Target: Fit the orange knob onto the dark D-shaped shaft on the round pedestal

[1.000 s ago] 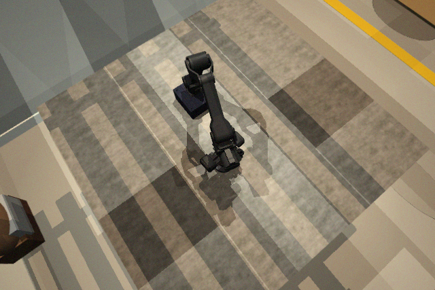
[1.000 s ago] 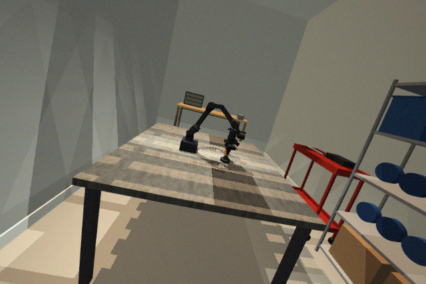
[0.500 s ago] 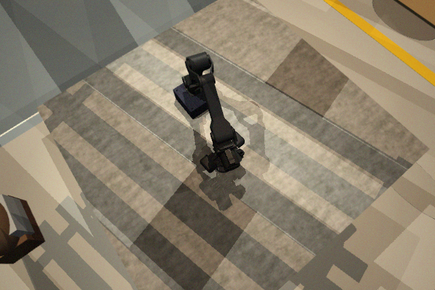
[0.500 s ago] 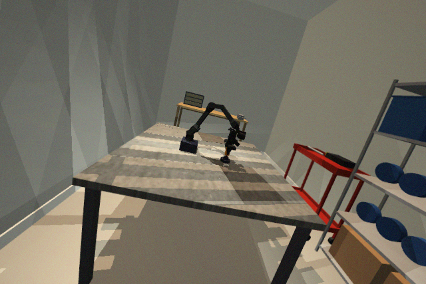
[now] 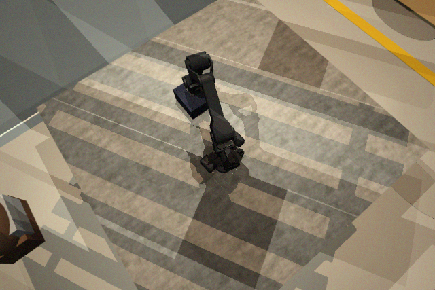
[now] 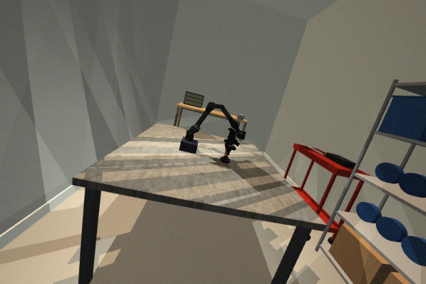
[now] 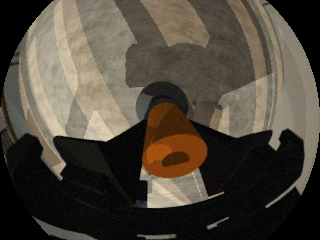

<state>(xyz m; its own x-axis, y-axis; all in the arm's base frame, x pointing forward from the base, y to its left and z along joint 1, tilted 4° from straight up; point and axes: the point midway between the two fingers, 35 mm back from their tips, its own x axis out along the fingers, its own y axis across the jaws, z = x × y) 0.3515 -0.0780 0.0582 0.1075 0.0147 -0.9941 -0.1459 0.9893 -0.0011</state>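
Note:
The orange knob (image 6: 225, 153) (image 7: 174, 142) is held between the fingers of my gripper (image 6: 227, 150) (image 7: 166, 123), which is shut on it. The knob's near end, with a dark flat-sided recess, faces the wrist camera. Its far end overlaps the dark round pedestal (image 6: 225, 159) (image 7: 162, 91), directly above or on it; how far down it sits cannot be told. The shaft is hidden under the knob. In the top view, the arm's wrist covers the knob and pedestal.
The arm's dark blue base block (image 5: 191, 104) (image 6: 188, 145) stands on the striped table (image 5: 140, 181) (image 6: 165, 177). A red cart (image 6: 325, 163) and a grey shelf rack (image 6: 369, 133) stand beyond the table's right side in the exterior view.

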